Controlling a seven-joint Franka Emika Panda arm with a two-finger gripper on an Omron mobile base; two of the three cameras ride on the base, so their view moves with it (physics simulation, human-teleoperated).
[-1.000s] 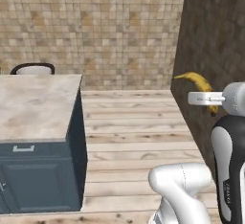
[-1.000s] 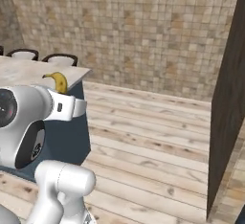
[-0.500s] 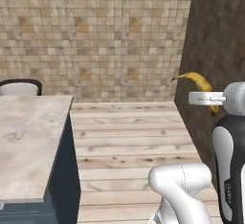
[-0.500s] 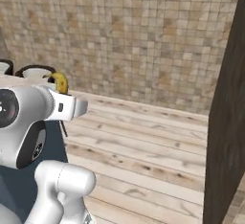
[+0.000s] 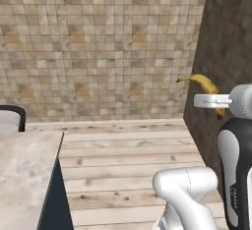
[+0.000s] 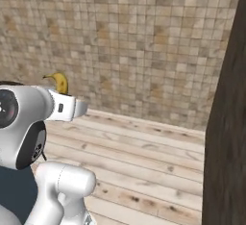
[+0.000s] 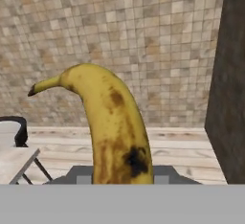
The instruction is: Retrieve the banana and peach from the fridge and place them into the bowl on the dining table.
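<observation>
So the banana [image 7: 115, 127] is clamped in the pincer [image 7: 123, 173], same as a sec ago. It sticks up from between the jaws w/ the stem end curling over to the left in the hand view, big brown bruise low down near the grip. In the left base view the banana [image 5: 204, 85] pokes out above the white wrist, held up in the air in front of the tiled wall [image 5: 98, 47]. Right base view, you just see the yellow tip [image 6: 59, 81] over the hand.

Diff vs earlier: whole pic has shifted, so the base/cam moved forward, not the stuff. The tabletop [image 5: 24, 175] took up a good chunk of the left base view before; now it's only a corner at lower left, w/ a black stool back [image 5: 14, 116] behind it. More wall and wood floor [image 5: 128, 160] in view now. The dark panel [image 6: 226, 132] on the right is still there. Arm pose relative to the cam looks unchanged.
</observation>
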